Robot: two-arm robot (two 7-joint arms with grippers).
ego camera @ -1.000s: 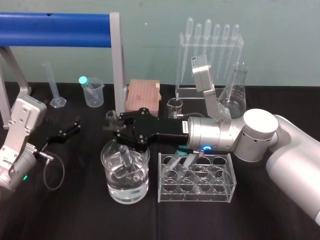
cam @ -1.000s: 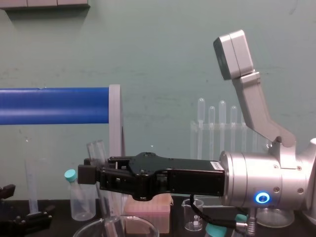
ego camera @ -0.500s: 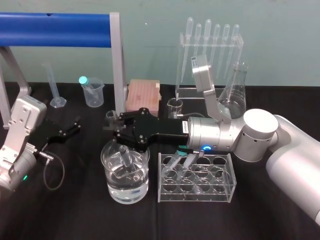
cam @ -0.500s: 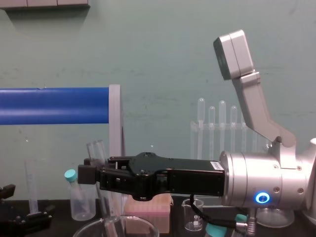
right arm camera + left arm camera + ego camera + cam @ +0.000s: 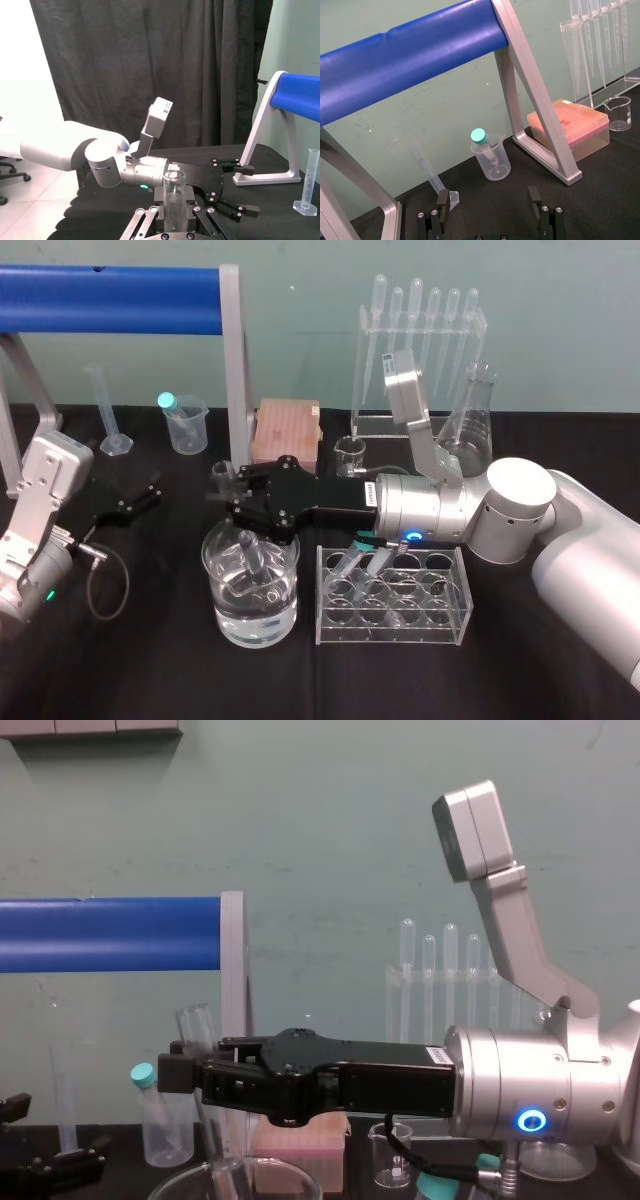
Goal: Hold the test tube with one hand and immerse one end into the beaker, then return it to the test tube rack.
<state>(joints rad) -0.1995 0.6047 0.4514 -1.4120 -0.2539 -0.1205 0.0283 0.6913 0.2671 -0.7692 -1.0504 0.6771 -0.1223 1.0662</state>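
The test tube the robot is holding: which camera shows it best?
The head view: the test tube slants down from the right gripper into the beaker. Chest view shows its upper part; right wrist view its rim up close.

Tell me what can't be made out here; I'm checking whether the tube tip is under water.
- Head view: the test tube tip is lost in glare through the beaker wall, so its depth is unclear.
- Chest view: the bottom edge cuts off the beaker below its rim, tip included.
- Right wrist view: the right gripper body hides the tube's lower half.
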